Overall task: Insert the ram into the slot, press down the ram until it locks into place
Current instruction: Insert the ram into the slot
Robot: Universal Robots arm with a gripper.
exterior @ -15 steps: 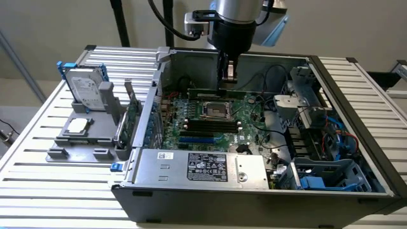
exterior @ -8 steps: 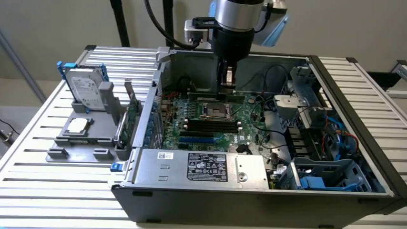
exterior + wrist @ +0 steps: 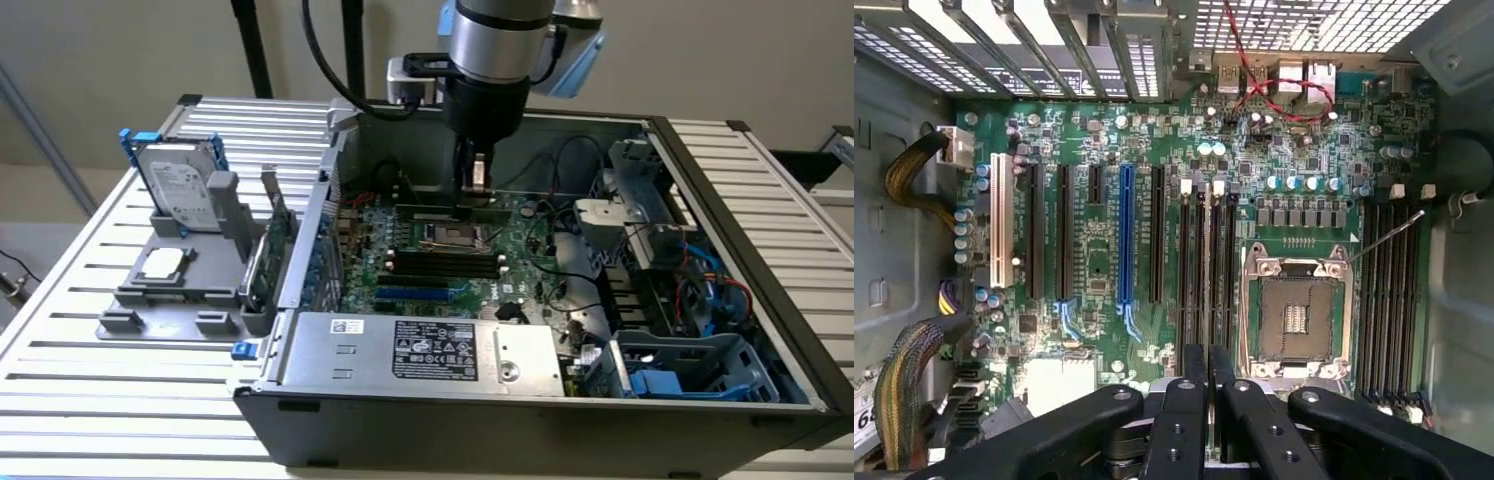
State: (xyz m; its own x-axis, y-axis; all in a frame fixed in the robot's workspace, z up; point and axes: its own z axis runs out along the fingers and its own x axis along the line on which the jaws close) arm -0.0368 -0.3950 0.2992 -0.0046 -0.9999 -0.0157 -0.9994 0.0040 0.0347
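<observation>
Item: ram, green stick, clamped near its middle by the closed claw. Held level, long edge parallel to the black slots, presumably so it can go straight down into one. Location: low inside the open computer case, on the near side of the processor socket; seating cannot be judged. Exterior view gives the stick's height; wrist view gives the empty slot channels flanking the socket
</observation>
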